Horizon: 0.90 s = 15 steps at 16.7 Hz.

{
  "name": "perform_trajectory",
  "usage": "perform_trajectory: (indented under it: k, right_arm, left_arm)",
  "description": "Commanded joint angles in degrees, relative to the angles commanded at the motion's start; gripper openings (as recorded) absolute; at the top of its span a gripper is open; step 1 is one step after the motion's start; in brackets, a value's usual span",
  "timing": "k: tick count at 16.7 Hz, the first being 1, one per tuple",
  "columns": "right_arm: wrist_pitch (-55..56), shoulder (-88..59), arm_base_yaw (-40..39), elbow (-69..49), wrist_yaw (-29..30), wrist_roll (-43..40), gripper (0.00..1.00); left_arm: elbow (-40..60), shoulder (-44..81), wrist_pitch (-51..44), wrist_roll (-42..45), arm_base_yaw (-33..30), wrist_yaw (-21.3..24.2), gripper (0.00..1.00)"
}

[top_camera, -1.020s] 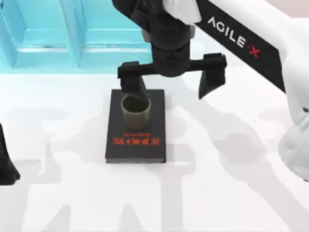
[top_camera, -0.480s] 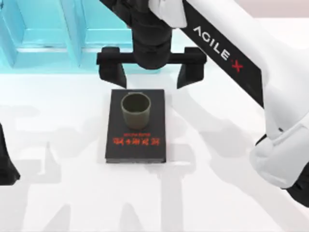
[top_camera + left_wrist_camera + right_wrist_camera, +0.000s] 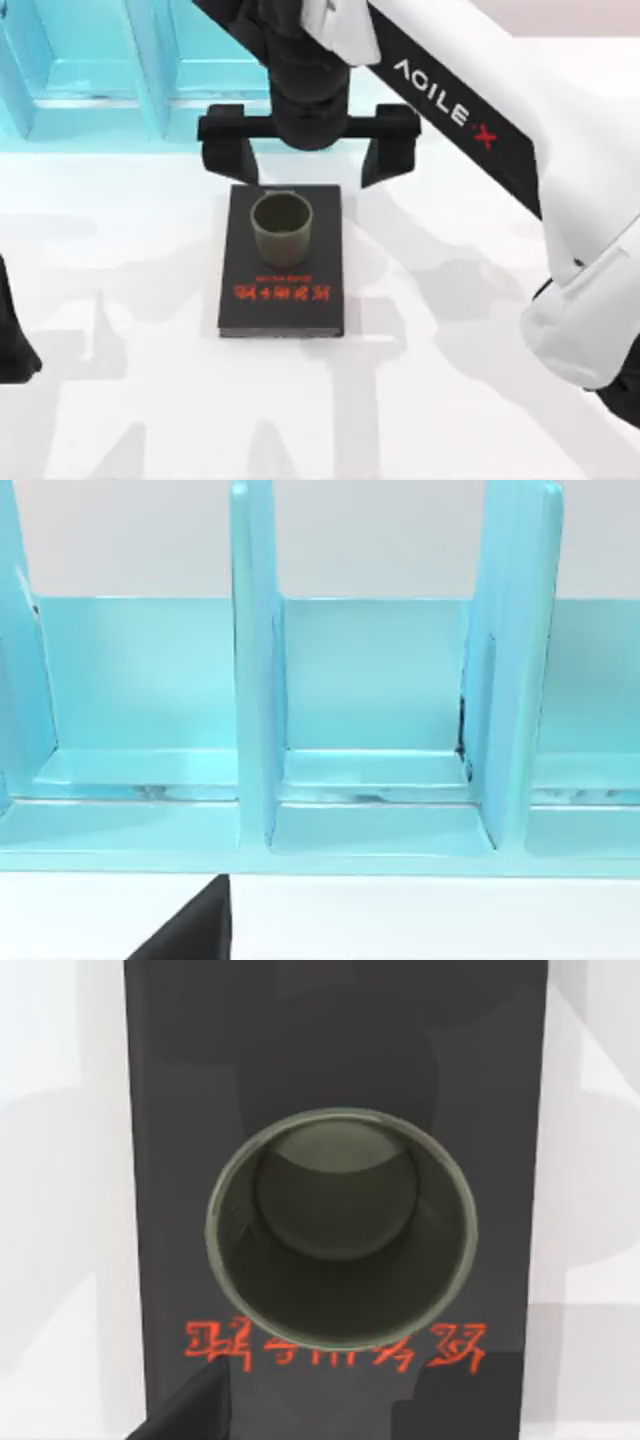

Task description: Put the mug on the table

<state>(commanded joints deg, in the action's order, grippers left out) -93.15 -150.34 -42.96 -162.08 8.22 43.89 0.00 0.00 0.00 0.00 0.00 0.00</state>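
Observation:
The olive-green mug stands upright on the far half of a black book with red lettering, which lies on the white table. My right gripper hovers open above the book's far edge, just behind the mug. Its two black fingers spread wider than the book, and nothing sits between them. The right wrist view looks straight down into the hollow mug on the book. My left arm stays parked at the table's left edge.
A turquoise shelf unit with upright dividers runs along the back left of the table. Bare white table surrounds the book to the left, right and front.
The right gripper has shifted left and toward the back, from partly over the book's far corner to level behind it. The mug and book have not moved.

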Motion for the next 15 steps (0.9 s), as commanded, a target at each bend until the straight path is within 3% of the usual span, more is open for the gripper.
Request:
perform_trajectory:
  k: [8, 15]
  right_arm:
    - [20.52, 4.23, 0.85, 25.21, -0.19, -0.87, 1.0]
    - [24.01, 4.69, 0.98, 28.85, -0.22, -1.02, 1.0]
  left_arm:
    - [0.0, 0.0, 0.0, 0.0, 0.0, 0.0, 1.0]
    - [0.0, 0.0, 0.0, 0.0, 0.0, 0.0, 1.0]
